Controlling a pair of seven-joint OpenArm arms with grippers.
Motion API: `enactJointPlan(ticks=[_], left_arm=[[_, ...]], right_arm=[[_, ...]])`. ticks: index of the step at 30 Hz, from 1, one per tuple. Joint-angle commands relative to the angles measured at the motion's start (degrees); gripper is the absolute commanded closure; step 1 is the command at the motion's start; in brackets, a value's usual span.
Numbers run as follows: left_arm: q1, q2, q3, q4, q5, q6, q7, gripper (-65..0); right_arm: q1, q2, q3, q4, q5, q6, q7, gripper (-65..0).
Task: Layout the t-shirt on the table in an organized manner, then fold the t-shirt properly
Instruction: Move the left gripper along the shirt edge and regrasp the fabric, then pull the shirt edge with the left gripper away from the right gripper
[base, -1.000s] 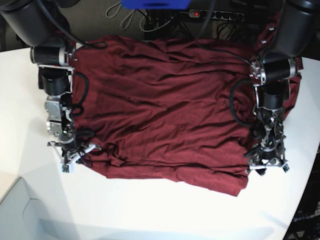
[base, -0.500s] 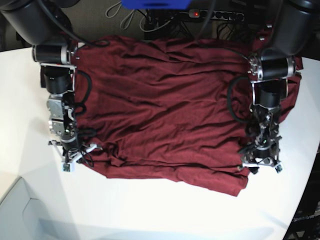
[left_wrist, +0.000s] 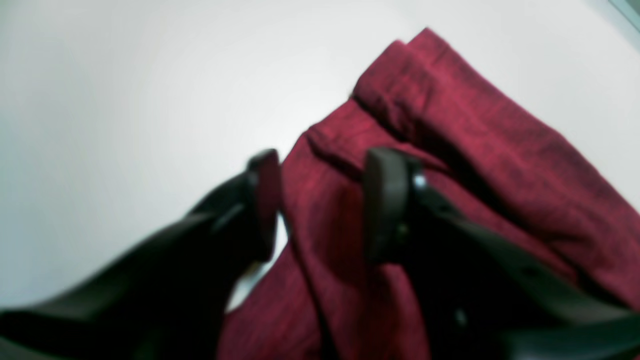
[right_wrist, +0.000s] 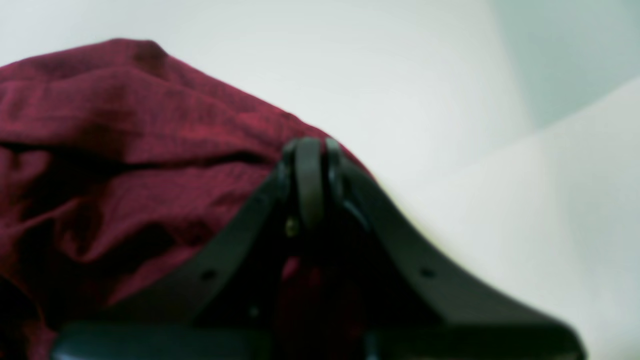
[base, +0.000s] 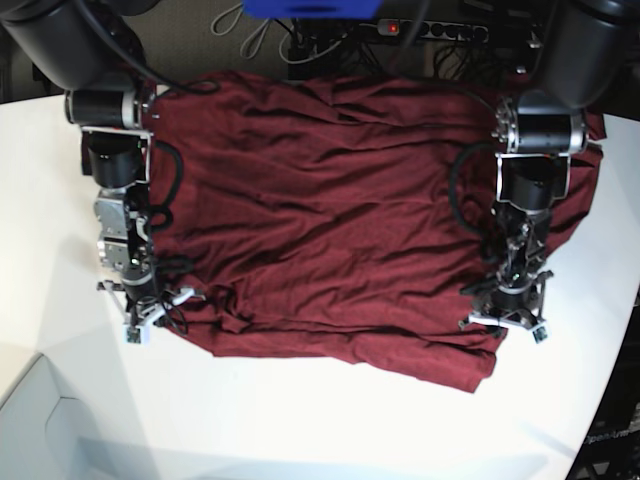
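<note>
Fabric of the t-shirt passes between the left gripper's parted jaws, positioned to take the hem corner. Right gripper is clenched at the opposite corner; held cloth cannot be confirmed. Only the base view shows the t-shirt spread, wrinkled, across the table.

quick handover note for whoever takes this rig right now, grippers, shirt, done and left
Right gripper: shut, pinching the edge of the wrinkly dark maroon t-shirt.
Left gripper: jaws apart, straddling a fold of fabric at the shirt's other edge, not yet clamped.
Shirt lies spread but creased on the glossy white table.
Done: rough layout. Left: secure the left grip, smooth out, fold.
</note>
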Motion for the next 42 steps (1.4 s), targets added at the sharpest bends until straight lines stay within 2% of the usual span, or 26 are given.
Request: enactJointPlan(ticks=[1, 5, 14, 28, 39, 42], left_arm=[[-1.81, -0.31, 0.05, 0.74, 0.2, -0.23, -1.4, -16.4], [-1.98, -0.31, 0.05, 0.74, 0.2, -0.23, -1.22, 0.0], [-2.25, -0.31, -0.3, 1.71, 0.12, -0.23, -1.4, -0.1], [-10.25, 0.21, -0.04, 4.88, 0.2, 0.3, -1.22, -0.1], [-10.34, -0.23, 0.05, 4.61, 0.29, 0.3, -1.4, -0.2], [-12.71, -0.23, 0.05, 0.74, 0.2, 0.3, -1.49, -4.2]], right_arm=[[0.09, 0.02, -0.09, -0.14, -0.4, 0.57, -3.53, -0.8], [0.09, 0.1, -0.09, -0.14, -0.4, 0.57, -3.53, -0.8], [-0.79, 0.1, -0.09, -0.14, -0.4, 0.57, -3.36, -0.8], [-0.97, 0.1, -0.09, -0.05, -0.4, 0.57, -3.53, -0.8], [-0.97, 0.1, -0.09, -0.05, -0.4, 0.57, -3.53, -0.8], [-0.97, 0.02, -0.09, -0.05, -0.4, 0.57, -3.53, -0.8]])
